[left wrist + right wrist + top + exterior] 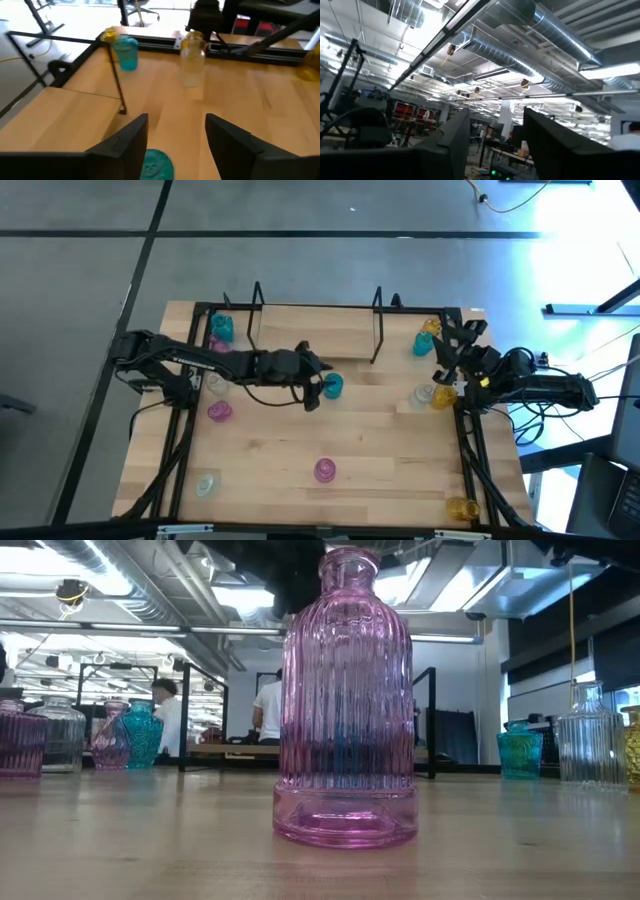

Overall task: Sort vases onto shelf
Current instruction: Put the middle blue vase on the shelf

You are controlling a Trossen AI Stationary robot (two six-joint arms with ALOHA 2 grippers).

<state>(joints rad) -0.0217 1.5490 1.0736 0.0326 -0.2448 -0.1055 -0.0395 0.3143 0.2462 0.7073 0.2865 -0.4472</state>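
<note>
My left gripper (318, 385) (176, 120) is open over the middle of the table, just in front of the shelf (315, 335). A teal vase (333, 386) (156, 165) stands upright on the tabletop low between its fingers, and I see no contact. My right gripper (462, 340) (495, 117) is open at the table's right edge, tipped up toward the ceiling, with nothing between its fingers. Near it stand a teal vase (421, 345), a yellow one (431, 327), a clear one (424, 393) and another yellow one (443, 394).
More vases stand about the table: teal (221, 328), clear (215, 383) and pink (220, 411) at the left, clear (207, 483), pink (325, 470) (346, 710) and yellow (460, 506) near the front. The shelf's wire end frames (378, 320) rise at the far side.
</note>
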